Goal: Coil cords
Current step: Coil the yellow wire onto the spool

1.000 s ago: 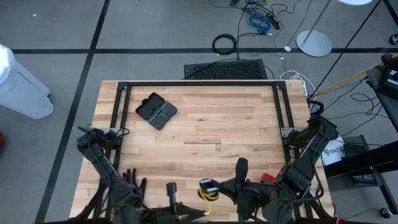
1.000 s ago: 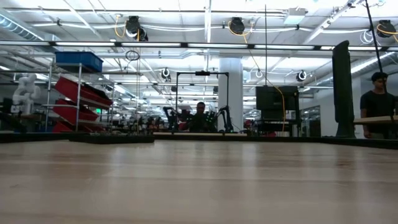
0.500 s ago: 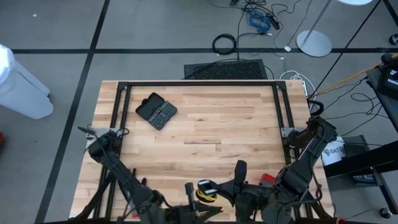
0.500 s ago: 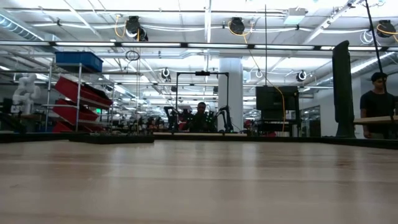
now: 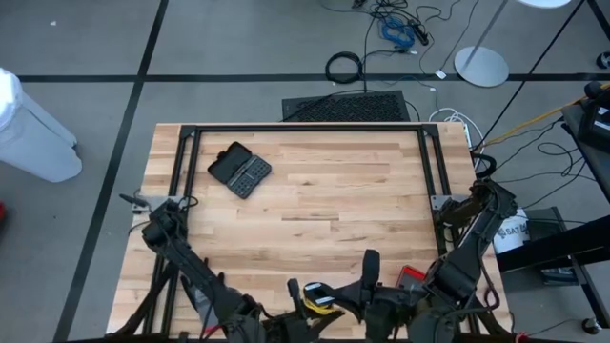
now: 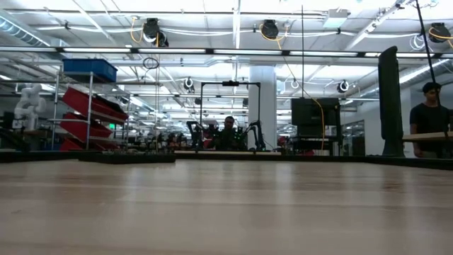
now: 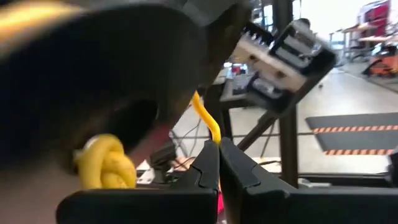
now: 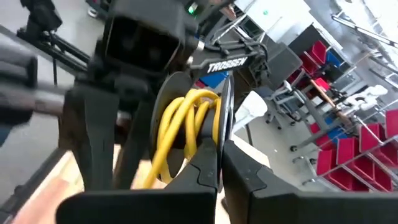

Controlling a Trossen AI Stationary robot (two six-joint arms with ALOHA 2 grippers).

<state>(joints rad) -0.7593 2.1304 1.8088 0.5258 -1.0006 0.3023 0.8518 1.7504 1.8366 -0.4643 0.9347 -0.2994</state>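
Both arms are bunched up at the near edge of the bench, right over the yellow cord. From above you only catch a bit of it, a small yellow bundle with a black round part on it, sitting between the two wrists at the bench's front edge.

The right end effector has its fingers pinched together. Several yellow loops are gathered into a hank right at the tips, but I honestly can't tell whether it's clamping a strand or just resting against the bundle. The left end effector is pinched narrow too, and one yellow strand runs up from right at its fingertips. It looks like it's gripping that strand, but I wouldn't swear to it. There's also a fat yellow knot or bunch off to one side in that view.

Progress-wise, I'd say it's fairly far along: most of the cord looks looped into a compact ring already. What seems left is the loose strand near the left end effector, which probably needs tucking or wrapping in, and then setting the coil down.

The black case farther back on the bench isn't involved.
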